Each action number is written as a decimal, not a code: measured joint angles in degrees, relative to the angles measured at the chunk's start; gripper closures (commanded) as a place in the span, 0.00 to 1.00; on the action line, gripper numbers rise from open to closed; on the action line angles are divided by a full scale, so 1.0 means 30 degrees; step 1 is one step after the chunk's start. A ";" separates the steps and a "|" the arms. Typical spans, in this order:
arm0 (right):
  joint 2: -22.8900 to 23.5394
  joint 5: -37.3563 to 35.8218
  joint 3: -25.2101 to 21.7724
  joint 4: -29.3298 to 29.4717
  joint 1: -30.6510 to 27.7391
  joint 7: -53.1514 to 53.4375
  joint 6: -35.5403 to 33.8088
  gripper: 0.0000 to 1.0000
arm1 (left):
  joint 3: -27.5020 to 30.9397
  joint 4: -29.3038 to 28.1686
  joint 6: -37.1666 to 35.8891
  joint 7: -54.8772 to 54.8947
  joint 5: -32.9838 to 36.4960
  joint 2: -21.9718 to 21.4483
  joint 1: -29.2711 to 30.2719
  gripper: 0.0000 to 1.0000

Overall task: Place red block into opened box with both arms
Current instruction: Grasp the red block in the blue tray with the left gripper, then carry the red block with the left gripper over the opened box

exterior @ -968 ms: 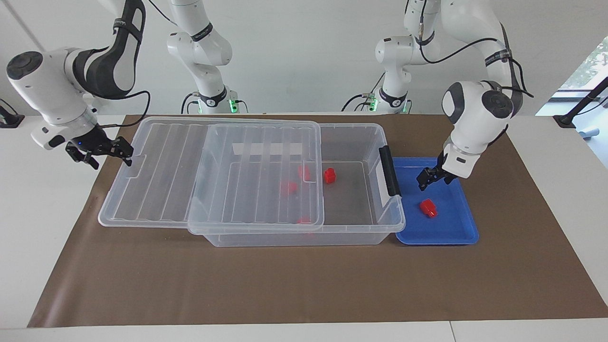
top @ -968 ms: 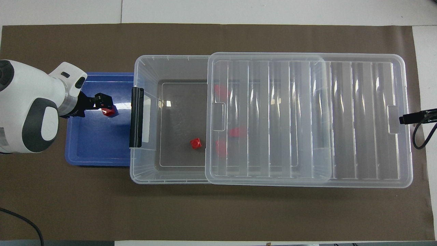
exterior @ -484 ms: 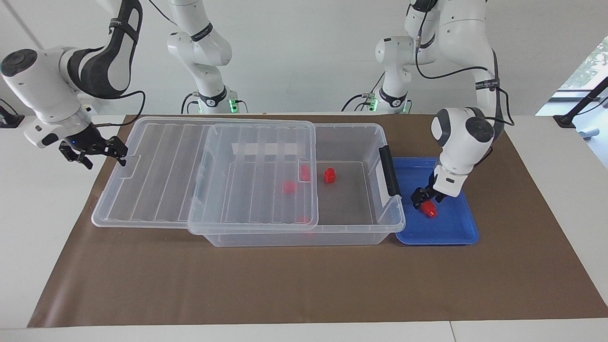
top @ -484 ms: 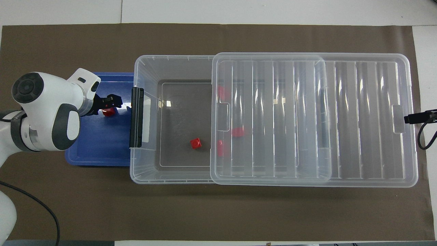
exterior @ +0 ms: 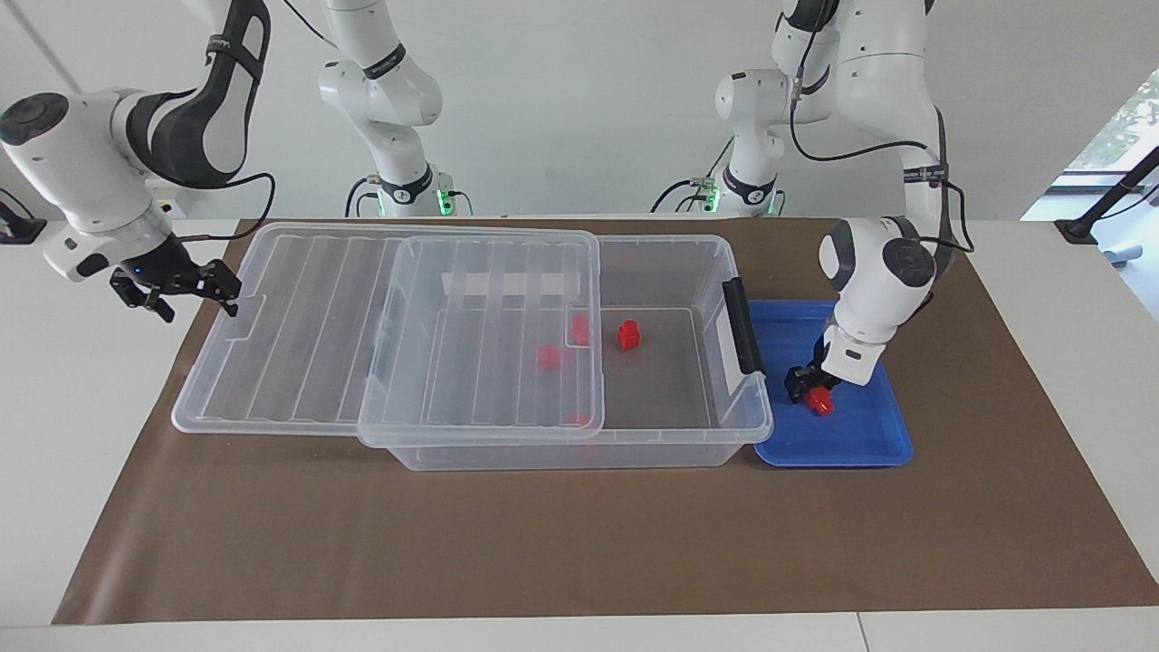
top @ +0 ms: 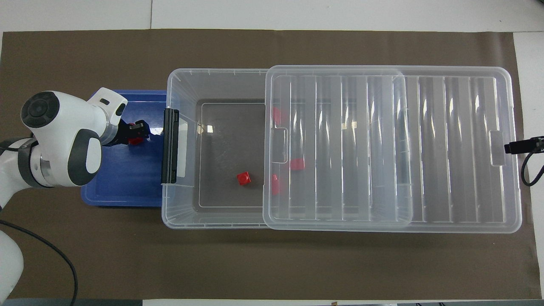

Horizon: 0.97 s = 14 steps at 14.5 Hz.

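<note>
A small red block (exterior: pixel 820 401) (top: pixel 136 139) lies in the blue tray (exterior: pixel 860 435) (top: pixel 119 182) beside the box's latch end. My left gripper (exterior: pixel 812 391) (top: pixel 135 131) is down in the tray, its fingers closing toward the block's sides. The clear box (exterior: pixel 751 426) (top: pixel 182 212) is partly uncovered. Its ribbed lid (exterior: pixel 317 344) (top: pixel 446 148) is slid toward the right arm's end. My right gripper (exterior: pixel 199 306) (top: pixel 510 147) stands open at the lid's end tab.
One red block (exterior: pixel 627 335) (top: pixel 243 178) sits on the uncovered part of the box floor, and others (exterior: pixel 548 358) show through the lid. A black latch (exterior: pixel 742 326) (top: pixel 170 144) stands between the box and the tray. Brown paper covers the table.
My left gripper dropped onto the red block in the tray and began closing around it. The right gripper and the lid shifted further toward the right arm's end, uncovering more of the box.
</note>
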 measured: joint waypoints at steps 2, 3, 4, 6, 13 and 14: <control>0.0156 0.0000 0.0060 0.1085 0.0523 0.0036 -0.1256 0.00 | -0.0003 0.0001 -0.0138 0.0005 0.0000 -0.0306 0.0002 1.00; 0.0245 0.0001 0.0079 0.2018 0.0960 0.0338 -0.2280 0.00 | -0.0013 0.0000 -0.0160 0.0005 0.0000 -0.0356 0.0001 1.00; 0.0311 0.0001 0.0093 0.2987 0.1449 0.0935 -0.3310 0.00 | -0.0023 -0.0001 -0.0164 0.0046 0.0001 -0.0359 0.0000 1.00; 0.0314 0.0000 0.0124 0.4603 0.2626 0.2402 -0.5084 0.00 | -0.0026 -0.0002 -0.0183 0.0241 0.0315 -0.0359 0.0000 1.00; -0.0627 0.0000 0.0260 0.6577 0.5287 0.6953 -0.8749 0.00 | -0.0142 0.1095 -0.2674 0.0521 0.0825 -0.2442 -0.0068 1.00; -0.0690 0.0000 0.0265 0.6577 0.5327 0.7158 -0.8842 0.00 | -0.0226 0.1790 -0.3976 0.0564 0.0966 -0.2932 -0.0185 1.00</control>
